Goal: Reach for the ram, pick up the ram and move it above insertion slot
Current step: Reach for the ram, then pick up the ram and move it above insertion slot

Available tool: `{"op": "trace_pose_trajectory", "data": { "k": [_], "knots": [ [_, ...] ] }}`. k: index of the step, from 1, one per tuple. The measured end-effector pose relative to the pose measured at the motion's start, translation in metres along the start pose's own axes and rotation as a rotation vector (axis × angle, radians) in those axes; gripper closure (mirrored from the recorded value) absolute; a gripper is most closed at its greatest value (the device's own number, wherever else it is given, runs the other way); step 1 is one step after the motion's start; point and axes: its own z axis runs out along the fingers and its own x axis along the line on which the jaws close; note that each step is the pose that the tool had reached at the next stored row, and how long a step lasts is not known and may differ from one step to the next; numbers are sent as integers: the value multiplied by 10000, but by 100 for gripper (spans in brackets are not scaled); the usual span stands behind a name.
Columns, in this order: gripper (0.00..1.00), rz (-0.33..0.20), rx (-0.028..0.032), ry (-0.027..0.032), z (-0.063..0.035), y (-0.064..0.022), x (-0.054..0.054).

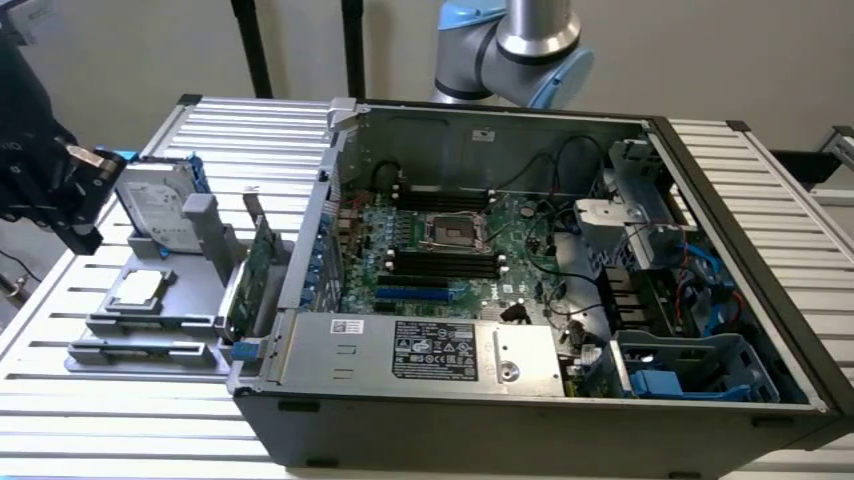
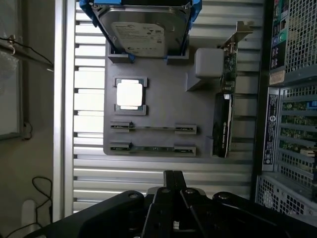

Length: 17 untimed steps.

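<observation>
I see the ram (image 2: pixel 152 148) standing on its long edge in the last row of clips on the grey tray (image 2: pixel 163 106), at the end farthest from the hard drive (image 2: pixel 143 32) in its blue frame. The tray sits at the lower left of the exterior view, just outside the open computer case (image 1: pixel 534 430). A processor (image 2: pixel 130 94) rests mid-tray and the expansion card (image 2: pixel 223 124) stands on edge along the side nearest the case. My gripper (image 2: pixel 173 176) hangs clear of the tray, well apart from the ram, fingers pressed together on nothing.
</observation>
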Motion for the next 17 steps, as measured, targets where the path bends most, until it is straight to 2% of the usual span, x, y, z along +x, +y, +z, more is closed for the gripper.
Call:
{"op": "trace_pose_trajectory", "data": {
  "k": [3,17],
  "knots": [
    [89,-264,3,19,20,0,-1],
    [89,-2807,9,115,99,-4,-1]
  ]
}}
